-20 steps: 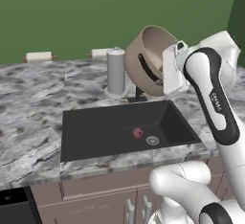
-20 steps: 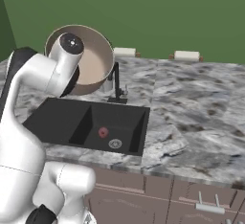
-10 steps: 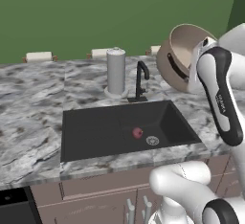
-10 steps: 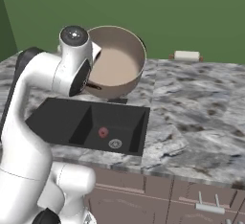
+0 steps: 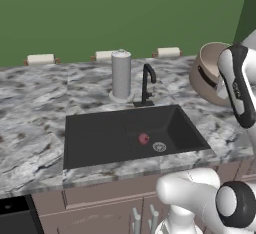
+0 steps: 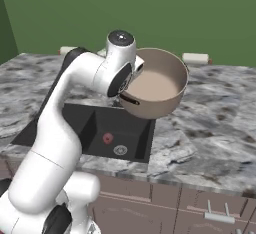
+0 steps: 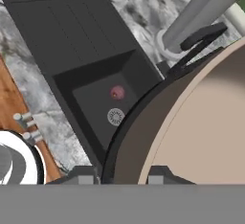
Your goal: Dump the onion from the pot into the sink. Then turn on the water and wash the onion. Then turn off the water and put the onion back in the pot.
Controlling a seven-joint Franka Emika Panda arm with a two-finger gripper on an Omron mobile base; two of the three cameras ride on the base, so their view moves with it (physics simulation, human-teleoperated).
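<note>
Hand view shows my gripper (image 7: 117,177) clamped on the pot (image 7: 201,137) rim, lower right; the onion (image 7: 117,93) lies mid-frame in the sink (image 7: 62,36). I'd level the pot, then set it down gently.

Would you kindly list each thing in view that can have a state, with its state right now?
onion: lying loose on the sink floor, beside the drain.
pot: empty, tilted, held up over the counter to the right of the sink.
hand: shut on the pot's rim.
faucet: off, no water running.
sink: dry, holding the onion.
</note>
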